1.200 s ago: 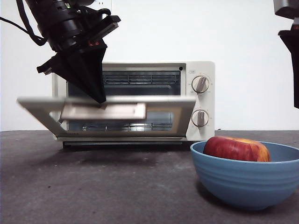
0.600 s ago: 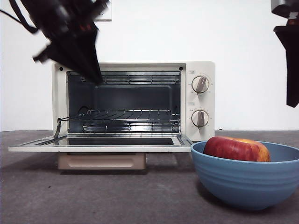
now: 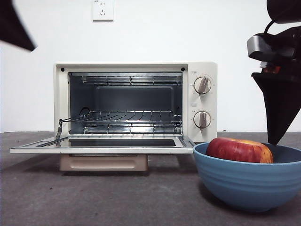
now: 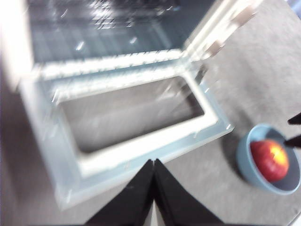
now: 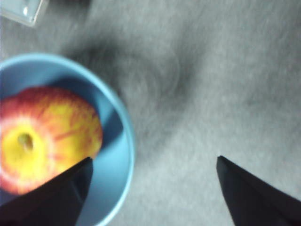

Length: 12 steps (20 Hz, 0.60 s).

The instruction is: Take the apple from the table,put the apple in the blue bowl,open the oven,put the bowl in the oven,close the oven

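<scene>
With oven (image 3: 135,101) door down | right gripper (image 5: 153,181) jaws wide, empty, straddling blue bowl (image 3: 249,181) rim | left gripper (image 4: 153,186) closed, empty | risk: off-centre pinch tips bowl, apple (image 3: 239,150) rolls out.

**A:** Where is the right gripper (image 5: 153,162)?
**B:** It hangs low at the right of the front view (image 3: 277,101), tips pointing down; its jaws are spread wide apart, nothing between them; one jaw is over the blue bowl (image 5: 123,141), the other outside its rim.
**A:** And the left gripper (image 4: 154,165)?
**B:** Raised high; only a black tip shows at the top left corner of the front view (image 3: 14,28); its jaws are pressed together, empty.
</scene>
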Motion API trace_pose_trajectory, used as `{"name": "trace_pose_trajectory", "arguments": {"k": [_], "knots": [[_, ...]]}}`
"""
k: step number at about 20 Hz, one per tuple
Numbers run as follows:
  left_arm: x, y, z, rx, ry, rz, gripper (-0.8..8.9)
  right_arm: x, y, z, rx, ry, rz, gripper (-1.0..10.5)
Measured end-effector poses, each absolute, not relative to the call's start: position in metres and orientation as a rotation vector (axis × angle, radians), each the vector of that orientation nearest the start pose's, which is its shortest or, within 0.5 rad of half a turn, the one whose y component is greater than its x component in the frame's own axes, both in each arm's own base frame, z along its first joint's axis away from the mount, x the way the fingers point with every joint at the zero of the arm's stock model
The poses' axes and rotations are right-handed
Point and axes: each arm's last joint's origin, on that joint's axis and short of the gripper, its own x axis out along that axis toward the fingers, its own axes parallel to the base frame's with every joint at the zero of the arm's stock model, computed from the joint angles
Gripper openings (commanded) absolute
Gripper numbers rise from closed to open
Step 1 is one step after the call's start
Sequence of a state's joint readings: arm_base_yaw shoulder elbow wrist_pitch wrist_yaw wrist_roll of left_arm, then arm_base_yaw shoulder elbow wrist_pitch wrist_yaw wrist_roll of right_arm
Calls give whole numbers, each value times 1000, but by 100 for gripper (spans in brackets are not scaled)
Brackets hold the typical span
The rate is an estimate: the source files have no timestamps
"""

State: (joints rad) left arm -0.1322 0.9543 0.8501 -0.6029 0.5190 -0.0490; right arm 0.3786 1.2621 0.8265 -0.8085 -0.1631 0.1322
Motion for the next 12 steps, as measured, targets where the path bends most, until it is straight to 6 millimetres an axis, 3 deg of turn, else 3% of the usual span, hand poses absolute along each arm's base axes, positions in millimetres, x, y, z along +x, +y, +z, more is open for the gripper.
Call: {"name": "trace_pose_trajectory", "arguments": {"k": [5,12], "knots": [[145,-28,262,-245,716,-561,7,207,88,210,-8,1268,414,319],[127,-26,271,-253,632,-562,7,213,91,202,1,1292,428,173]]}}
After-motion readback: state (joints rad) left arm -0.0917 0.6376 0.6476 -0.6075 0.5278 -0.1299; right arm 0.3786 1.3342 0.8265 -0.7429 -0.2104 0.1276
